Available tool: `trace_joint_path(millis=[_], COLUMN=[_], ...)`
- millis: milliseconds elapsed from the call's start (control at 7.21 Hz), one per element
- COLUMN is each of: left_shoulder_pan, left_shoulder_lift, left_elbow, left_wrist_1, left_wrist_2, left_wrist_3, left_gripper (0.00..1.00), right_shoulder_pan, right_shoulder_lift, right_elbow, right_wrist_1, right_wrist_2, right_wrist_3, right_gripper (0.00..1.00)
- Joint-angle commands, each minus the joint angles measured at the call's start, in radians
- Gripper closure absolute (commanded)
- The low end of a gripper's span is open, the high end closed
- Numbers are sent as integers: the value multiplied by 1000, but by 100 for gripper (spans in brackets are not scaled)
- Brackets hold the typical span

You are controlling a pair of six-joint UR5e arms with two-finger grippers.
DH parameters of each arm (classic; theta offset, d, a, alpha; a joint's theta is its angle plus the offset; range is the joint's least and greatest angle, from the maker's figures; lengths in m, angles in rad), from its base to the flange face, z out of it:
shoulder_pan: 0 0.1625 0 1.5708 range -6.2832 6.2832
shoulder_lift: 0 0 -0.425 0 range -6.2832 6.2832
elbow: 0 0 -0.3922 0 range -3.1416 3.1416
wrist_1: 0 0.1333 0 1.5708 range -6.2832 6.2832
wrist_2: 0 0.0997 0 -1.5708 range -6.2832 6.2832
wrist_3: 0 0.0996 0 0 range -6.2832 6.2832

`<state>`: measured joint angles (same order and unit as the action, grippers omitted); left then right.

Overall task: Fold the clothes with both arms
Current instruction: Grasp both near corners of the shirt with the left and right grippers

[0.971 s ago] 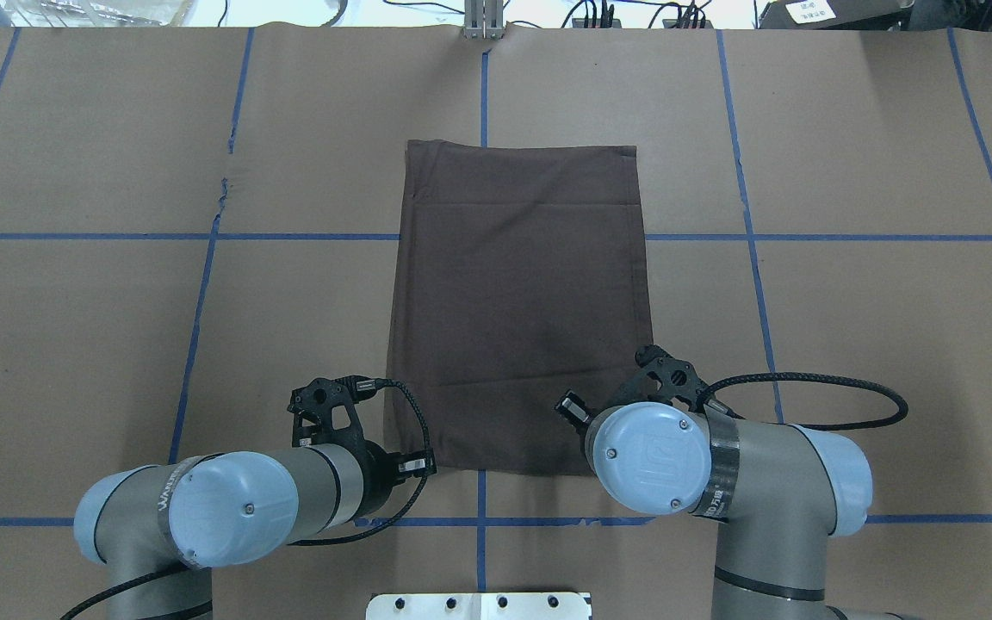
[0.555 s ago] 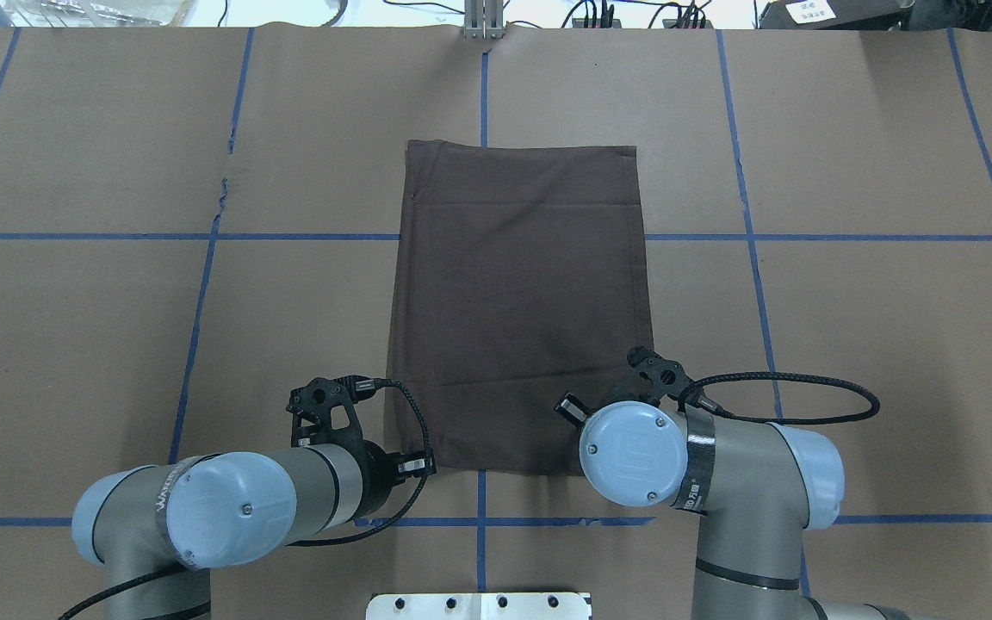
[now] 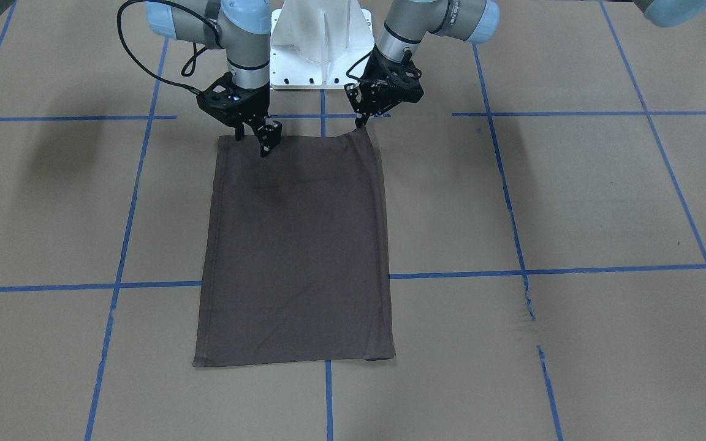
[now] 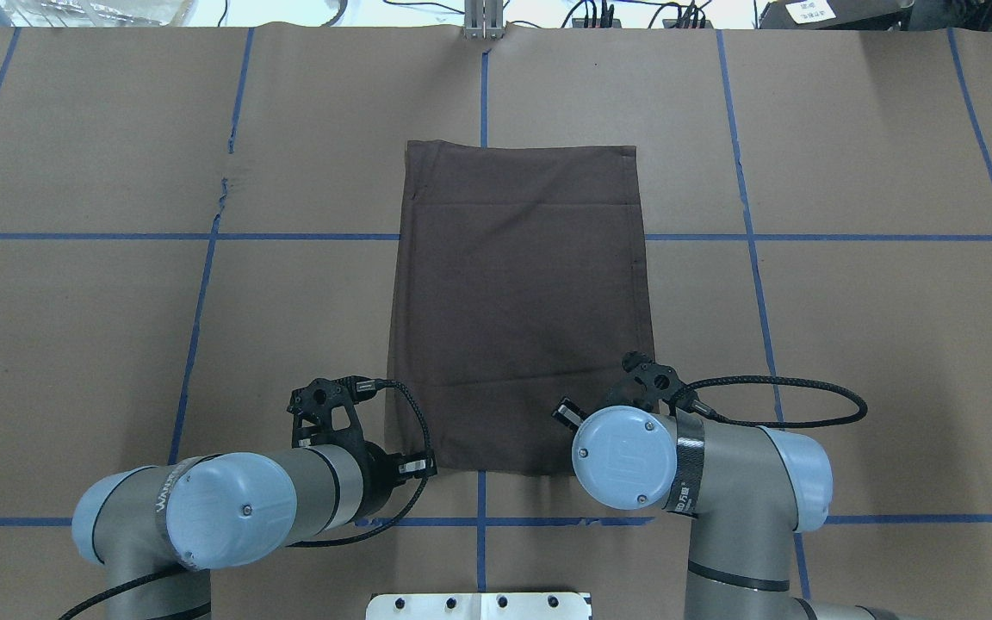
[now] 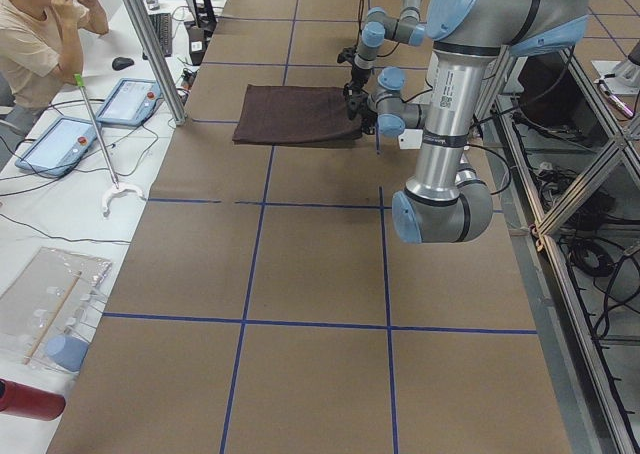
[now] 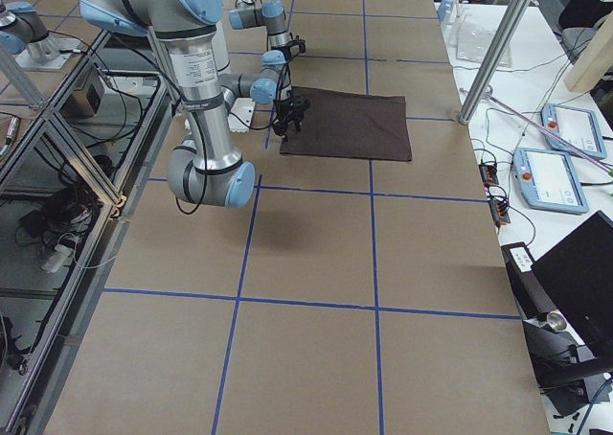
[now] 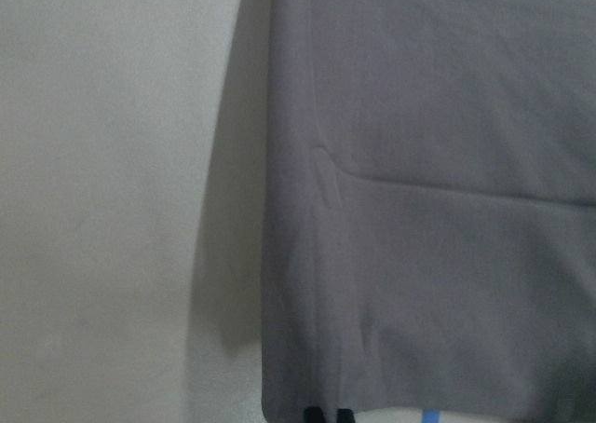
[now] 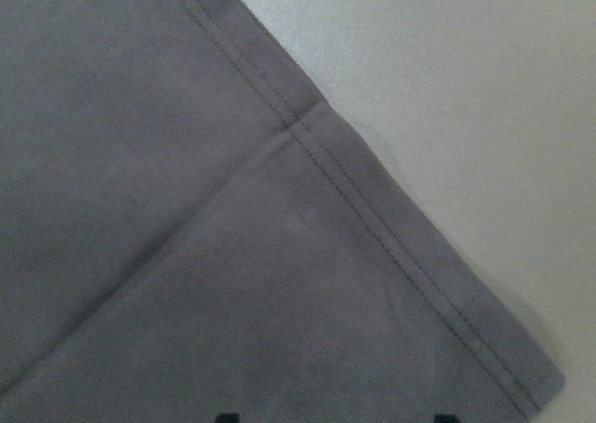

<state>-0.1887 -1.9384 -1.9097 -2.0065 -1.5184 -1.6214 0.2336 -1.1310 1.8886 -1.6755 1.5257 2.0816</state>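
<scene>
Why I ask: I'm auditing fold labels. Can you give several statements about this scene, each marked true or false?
The shirt lies flat, folded into a rectangle. True.
The right end effector is shut. False: it is open over the shirt's edge.
Both end effectors are at the shirt's far edge. False: they are at the edge nearest the base.
The left end effector is at a shirt corner. True.

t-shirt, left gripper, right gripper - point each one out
T-shirt (image 4: 517, 301): overhead view, middle of the folded cloth.
left gripper (image 3: 362, 124): front-facing view, between its fingertips at the T-shirt's corner.
right gripper (image 3: 254, 141): front-facing view, between its spread fingertips over the T-shirt's edge.
</scene>
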Motion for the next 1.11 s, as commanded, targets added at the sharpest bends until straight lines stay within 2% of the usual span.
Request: trace_joint_path(millis=[0,277,693,971], left_shoulder_pan=[0,0,0,0], left_shoulder_lift=[1,3,1,1], left_elbow=[0,0,0,0], left_wrist_1=[0,0,0,-2], left_wrist_2=[0,0,0,0], left_wrist_3=[0,0,0,0], left_gripper=[100,100,100,100], right_shoulder_pan=[-5,-7,-10,-11], right_shoulder_lift=[-1,0,0,0], right_elbow=[-14,-19,-20,-23], right_wrist_1=[2,2,5,4], right_wrist_2=[1,1,-4,-4], right_wrist_3=[0,0,18,11], right_gripper=[26,31,67,62])
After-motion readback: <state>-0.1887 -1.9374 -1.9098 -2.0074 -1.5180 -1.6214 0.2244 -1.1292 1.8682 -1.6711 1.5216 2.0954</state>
